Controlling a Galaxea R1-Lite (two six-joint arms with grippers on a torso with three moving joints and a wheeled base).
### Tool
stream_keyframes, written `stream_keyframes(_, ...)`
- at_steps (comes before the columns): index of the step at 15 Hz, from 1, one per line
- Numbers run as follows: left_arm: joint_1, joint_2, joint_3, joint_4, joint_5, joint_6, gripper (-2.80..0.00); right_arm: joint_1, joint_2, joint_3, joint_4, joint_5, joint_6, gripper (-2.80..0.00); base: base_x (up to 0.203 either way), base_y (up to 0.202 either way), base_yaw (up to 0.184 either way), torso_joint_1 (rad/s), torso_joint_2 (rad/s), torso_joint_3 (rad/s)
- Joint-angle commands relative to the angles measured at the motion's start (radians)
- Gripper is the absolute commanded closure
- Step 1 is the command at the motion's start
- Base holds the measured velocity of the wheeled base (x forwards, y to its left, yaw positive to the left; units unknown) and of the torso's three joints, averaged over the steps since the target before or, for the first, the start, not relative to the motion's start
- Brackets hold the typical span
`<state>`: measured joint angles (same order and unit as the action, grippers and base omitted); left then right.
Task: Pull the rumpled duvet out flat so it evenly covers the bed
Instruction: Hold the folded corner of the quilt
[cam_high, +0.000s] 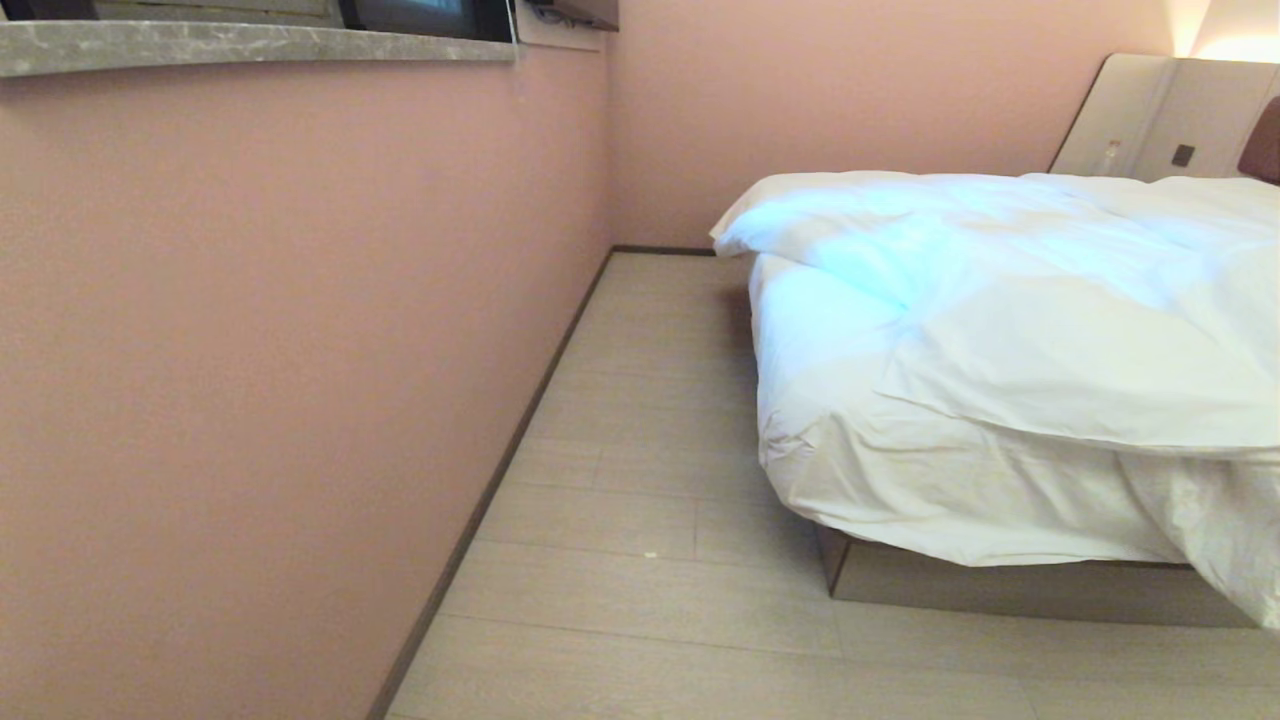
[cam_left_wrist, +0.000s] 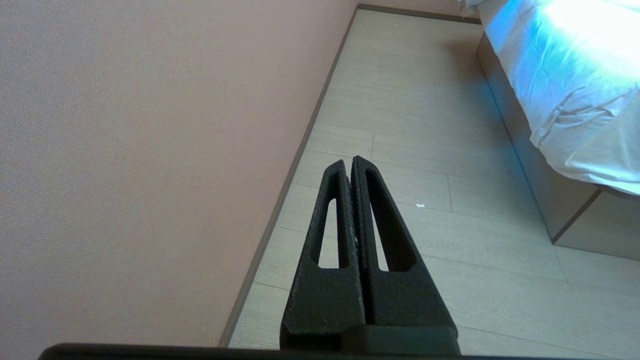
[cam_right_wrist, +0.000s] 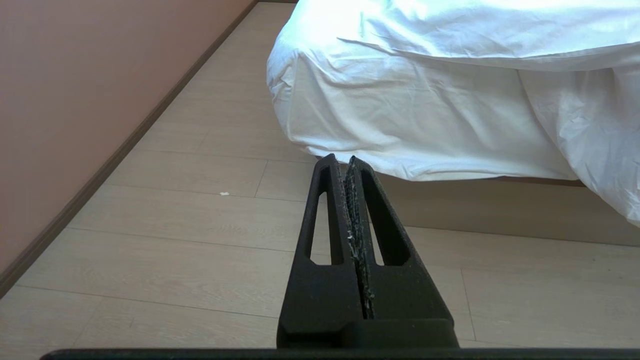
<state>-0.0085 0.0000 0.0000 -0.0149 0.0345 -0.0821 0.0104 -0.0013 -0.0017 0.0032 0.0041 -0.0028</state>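
A pink wall (cam_high: 280, 380) fills the head view from nine o'clock to the centre, meeting pale wood-look floor (cam_high: 650, 480) along a dark skirting board, with a grey stone ledge (cam_high: 250, 45) at eleven o'clock. The bed (cam_high: 1000, 585) sits from two to four o'clock on its beige-grey base, beige headboard panels (cam_high: 1170, 120) behind it. The duvet (cam_high: 1050, 330) lies rumpled on top, its near edge folded back in a thick layer, while at four o'clock a crumpled part hangs past the mattress edge toward the floor. No container shows in any view.

In the left wrist view, the left hand (cam_left_wrist: 348, 162) hangs over the floor near the skirting, its black fingers pressed together, well apart from the bed at two o'clock. A small white speck (cam_left_wrist: 420, 205), perhaps lint, lies on the floor.

In the right wrist view, the right hand (cam_right_wrist: 341, 160) points at the bed's near corner, fingers together and gripping nothing. The duvet drapes at three o'clock, clear of the hand.
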Motion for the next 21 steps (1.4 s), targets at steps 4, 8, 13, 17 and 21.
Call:
stream_keyframes(4,-0.001,0.000,0.000,0.000,0.001,-0.001,0.00,0.000,0.001,0.000,0.000,0.000,0.001,0.00,0.000,0.000,0.000,0.000,0.00,0.000)
stream_keyframes(8,-0.001,0.000,0.000,0.000,0.001,-0.002,0.00,0.000,0.001,0.000,0.000,0.000,0.000,0.00,0.000,0.000,0.000,0.000,0.00,0.000)
stream_keyframes(13,0.001,0.000,0.000,0.003,0.001,0.003,0.00,0.000,0.001,0.000,0.000,0.000,0.000,0.00,0.000,0.000,0.000,0.000,0.00,0.000)
stream_keyframes(17,0.001,0.000,0.000,0.000,0.001,0.002,0.00,0.000,0.001,0.000,0.000,0.000,0.000,0.00,0.000,0.000,0.000,0.000,0.00,0.000)
stream_keyframes(21,-0.001,0.000,0.000,0.000,0.002,0.001,0.00,0.000,0.001,0.000,0.000,0.000,0.000,0.00,0.000,0.000,0.000,0.000,0.00,0.000)
